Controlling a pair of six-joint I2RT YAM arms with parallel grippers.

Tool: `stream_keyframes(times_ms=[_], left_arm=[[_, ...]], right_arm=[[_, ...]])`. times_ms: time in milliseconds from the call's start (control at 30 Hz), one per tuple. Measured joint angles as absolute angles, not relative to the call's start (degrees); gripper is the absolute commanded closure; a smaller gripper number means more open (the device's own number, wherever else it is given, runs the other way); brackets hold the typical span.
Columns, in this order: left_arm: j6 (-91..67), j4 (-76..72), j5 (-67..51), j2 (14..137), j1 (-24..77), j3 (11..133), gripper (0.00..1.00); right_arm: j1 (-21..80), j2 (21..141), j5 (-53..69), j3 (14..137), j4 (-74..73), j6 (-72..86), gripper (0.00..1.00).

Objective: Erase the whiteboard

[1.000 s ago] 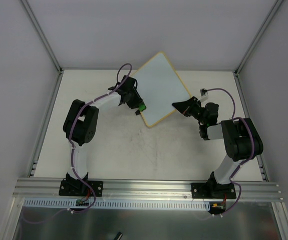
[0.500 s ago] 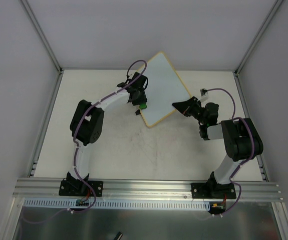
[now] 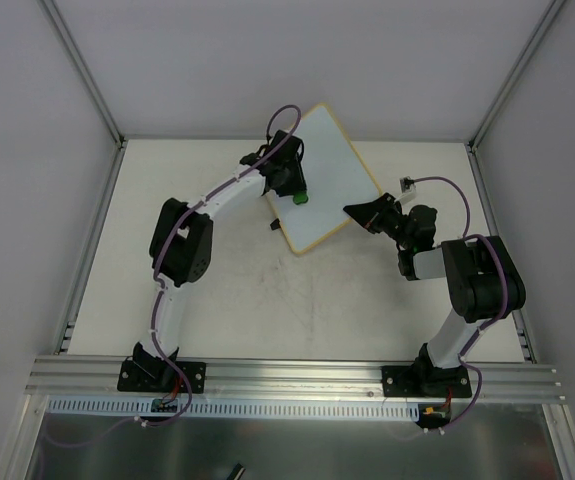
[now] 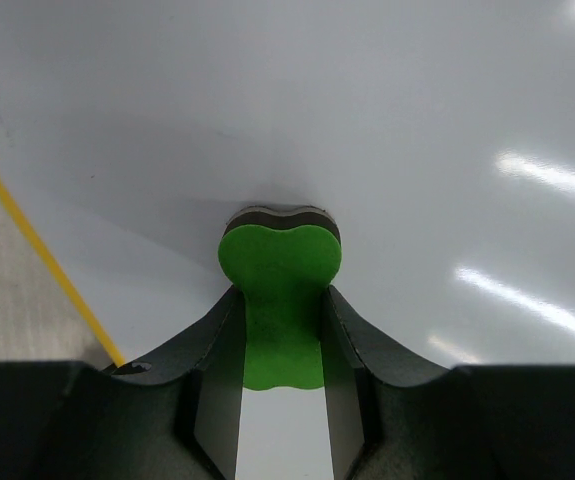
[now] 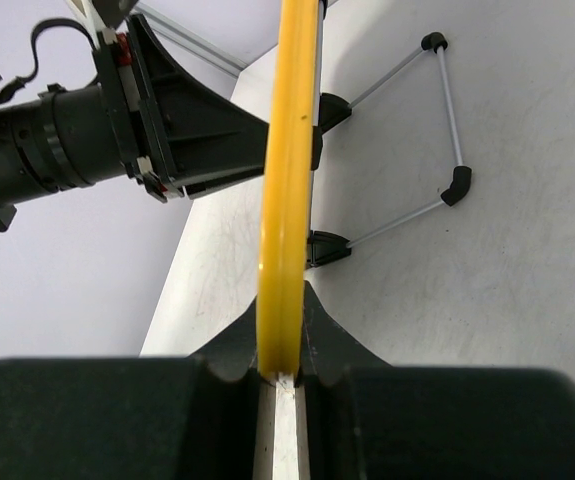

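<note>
Scuffed white table [image 3: 267, 300] carries propped whiteboard [image 3: 332, 190].

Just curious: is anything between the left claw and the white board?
Yes: a green eraser, clamped in the left gripper, sits against the whiteboard, seen in the left wrist view.

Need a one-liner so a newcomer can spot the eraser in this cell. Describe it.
At the far middle of the table lies the whiteboard, turned like a diamond, with a tan-yellow frame. Over its near-left part, the left gripper pinches the eraser, a small block held against the white surface. It is the only bright green thing in view.
</note>
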State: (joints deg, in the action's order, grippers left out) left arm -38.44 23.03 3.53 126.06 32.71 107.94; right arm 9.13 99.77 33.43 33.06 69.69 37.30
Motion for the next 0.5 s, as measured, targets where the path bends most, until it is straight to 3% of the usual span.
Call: stream_keyframes(times_ms=[500], left_arm=[[-34.0, 17.4, -13.2, 134.5, 33.8, 125.6, 1.0]], right_arm=[[9.1, 99.8, 33.4, 33.1, 69.3, 38.9, 1.0]])
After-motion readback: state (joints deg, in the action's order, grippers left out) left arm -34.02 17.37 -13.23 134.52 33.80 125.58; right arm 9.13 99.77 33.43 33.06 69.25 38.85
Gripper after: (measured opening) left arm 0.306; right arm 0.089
